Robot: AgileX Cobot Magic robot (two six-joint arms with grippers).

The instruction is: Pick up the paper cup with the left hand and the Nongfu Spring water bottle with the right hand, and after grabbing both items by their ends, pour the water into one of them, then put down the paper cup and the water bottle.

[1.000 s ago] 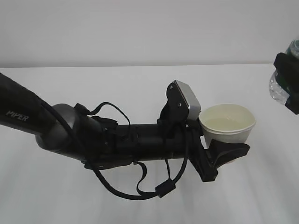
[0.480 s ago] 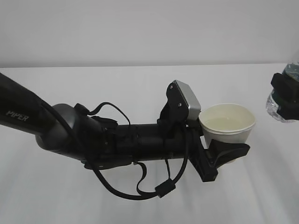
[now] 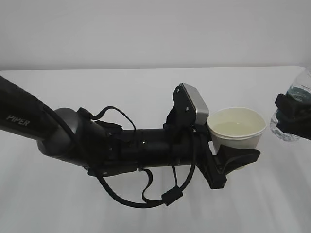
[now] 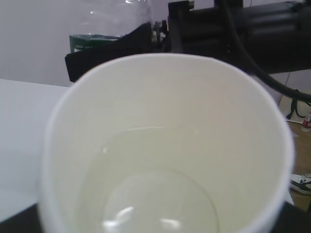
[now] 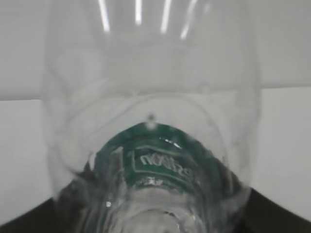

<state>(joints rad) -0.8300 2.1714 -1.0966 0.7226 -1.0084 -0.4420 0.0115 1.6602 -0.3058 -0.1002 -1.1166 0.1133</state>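
**benchtop_bob:** So the small white tapered paper cup [image 3: 238,128] with the rolled rim is up off the white table [image 3: 121,92], pinched around its lower half by the black two-finger gripper on the arm marked "PIPER" [image 3: 233,158]. The fingers sit against the cup wall on either side, pressing on it rather than loose. The cup sits upright, mouth open to the top.

**wetlab_wren:** What's the inside like?

**benchtop_bob:** Pale cream-yellow. From the left wrist camera the cup [image 4: 165,145] fills nearly the whole picture, and there's clear colourless water [image 4: 160,194] pooled in the bottom, with a waterline part of the way up the wall and a couple of bright glints on the surface.

**wetlab_wren:** And the bottle?

**benchtop_bob:** The small clear plastic bottle with the dark green label band [image 3: 289,116] is at the far right edge of the outside view, off to the right of the cup and apart from it. The other black gripper [image 3: 294,119] is wrapped around its middle, fingers closed onto the body. From the right wrist camera, the bottle [image 5: 150,121] is see-through, with smooth rounded walls, light streaks near the top, and white print on the green band [image 5: 160,162]. I can't tell whether any water is in it.
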